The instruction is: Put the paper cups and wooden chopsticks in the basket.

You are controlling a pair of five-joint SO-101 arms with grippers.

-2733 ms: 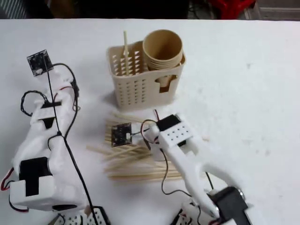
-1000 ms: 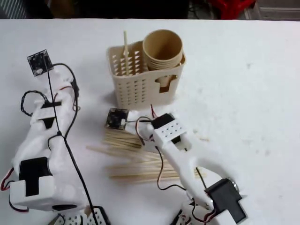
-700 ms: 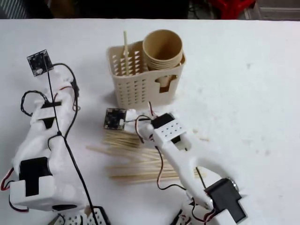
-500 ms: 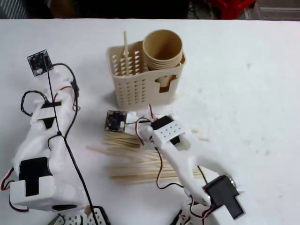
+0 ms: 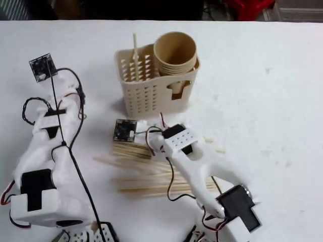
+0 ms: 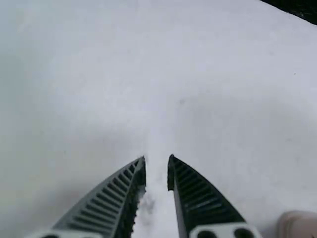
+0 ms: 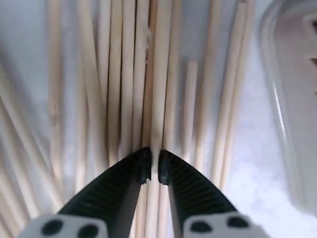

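The cream basket (image 5: 151, 93) stands at the middle back of the table. It holds a stack of paper cups (image 5: 175, 50) and one upright chopstick (image 5: 135, 53). Many wooden chopsticks (image 5: 144, 174) lie loose on the table in front of it. My right arm (image 5: 184, 146) reaches over that pile. In the right wrist view my right gripper (image 7: 153, 167) is down among the sticks, shut on one chopstick (image 7: 159, 99). My left arm (image 5: 48, 131) lies at the left of the table. The left gripper (image 6: 156, 163) is slightly open over bare tabletop with nothing in it.
The white tabletop (image 5: 262, 91) is open to the right of the basket. Black cables (image 5: 65, 146) trail over the left arm, and red wires (image 5: 174, 186) hang under the right one. The basket's pale wall (image 7: 292, 99) edges the right wrist view.
My right arm has shifted from the middle of the pile toward its basket-side end and come down onto the sticks. Its elbow has shifted up and to the left in the high view. The left arm has stayed still.
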